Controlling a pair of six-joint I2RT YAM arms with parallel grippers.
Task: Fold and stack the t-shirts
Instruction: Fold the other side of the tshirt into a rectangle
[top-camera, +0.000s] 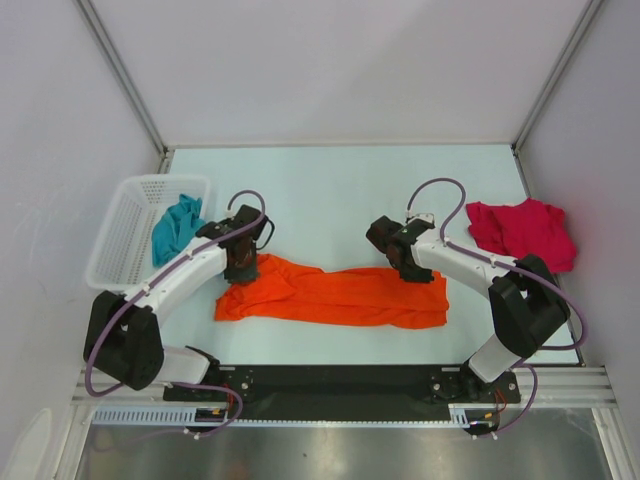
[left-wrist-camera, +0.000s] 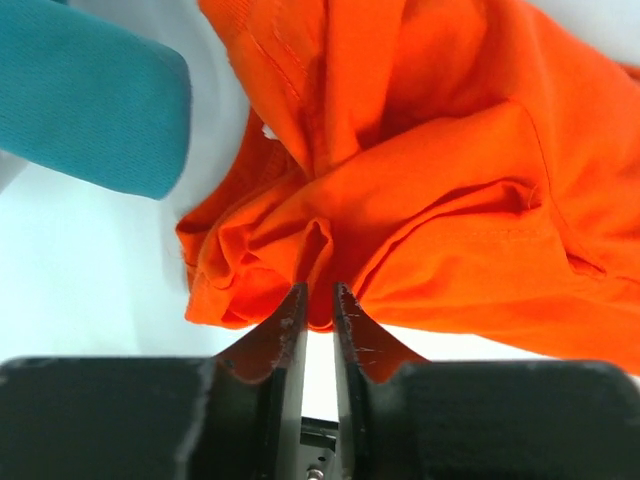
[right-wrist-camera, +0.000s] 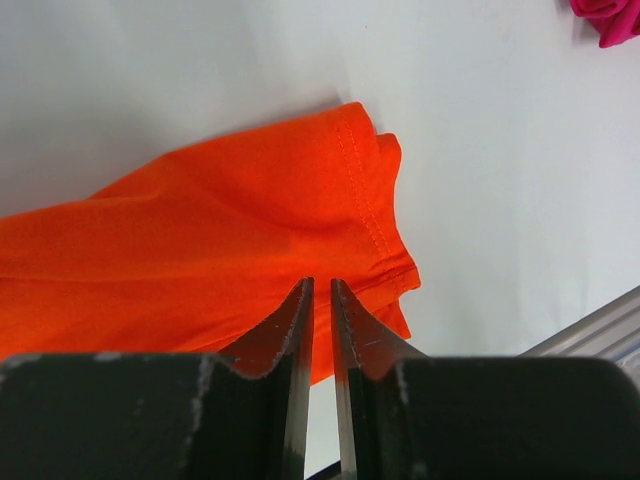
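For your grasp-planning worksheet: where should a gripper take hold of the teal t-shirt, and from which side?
Grip the fold of the teal t-shirt that spills over the white basket's right rim, coming from above on the table side. That part lies clear of the mesh walls and looks bunched enough to pinch. The left gripper, now above the orange t-shirt, is nearest.

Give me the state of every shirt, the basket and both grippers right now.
Orange shirt: stretched out long, lying on the table.
Red shirt: crumpled, lying at right.
Basket: upright, at left.
Teal shirt: bunched, draped over the basket's rim.
Left gripper: closing above the orange shirt.
Right gripper: shut above the orange shirt.
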